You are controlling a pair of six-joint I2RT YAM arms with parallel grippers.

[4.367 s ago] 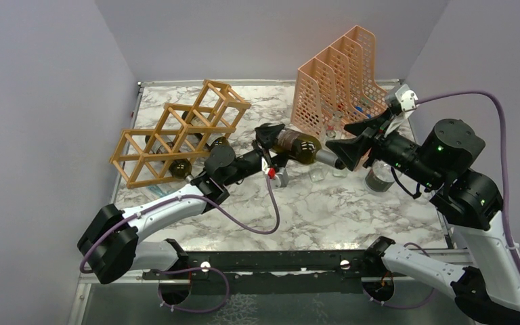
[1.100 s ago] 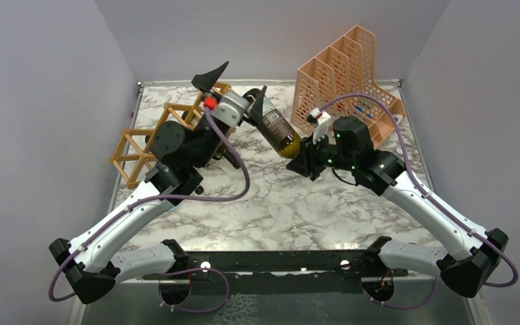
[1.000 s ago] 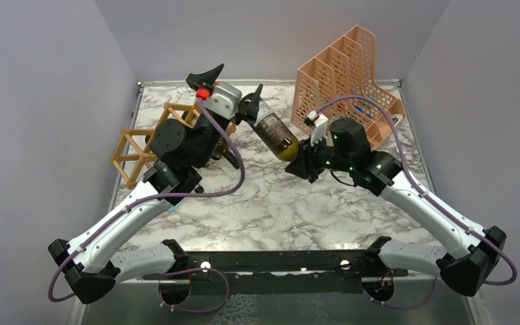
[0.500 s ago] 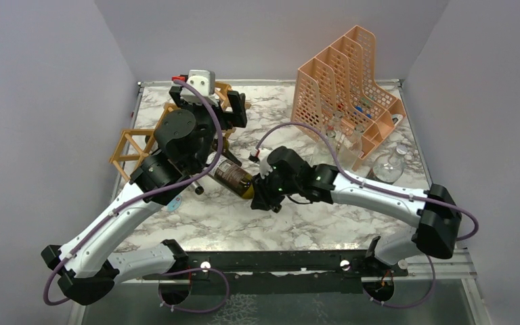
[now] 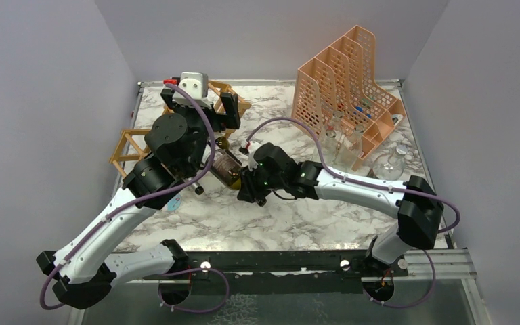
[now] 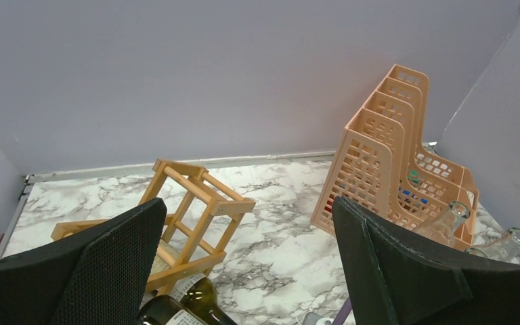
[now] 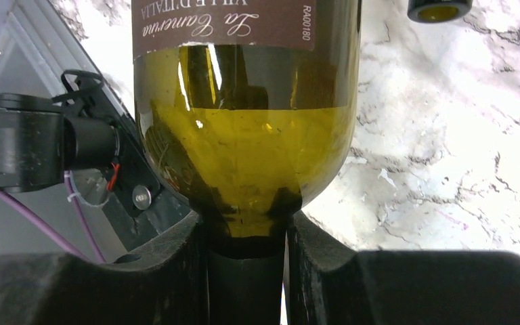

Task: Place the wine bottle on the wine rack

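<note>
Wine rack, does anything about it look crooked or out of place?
Yes. The wine rack sits diagonal to the table's back edge, not square. The left arm hides its middle from above. The right tool holds the wine bottle by its neck. Nothing looks broken or spilled.

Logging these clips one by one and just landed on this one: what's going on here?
The right gripper is shut on the neck of a wine bottle and holds it low over the table, base pointed toward the wooden wine rack. The left gripper hangs open above the rack, holding nothing. The bottle's base is hidden behind the left arm, so whether it has entered a cell cannot be told.
</note>
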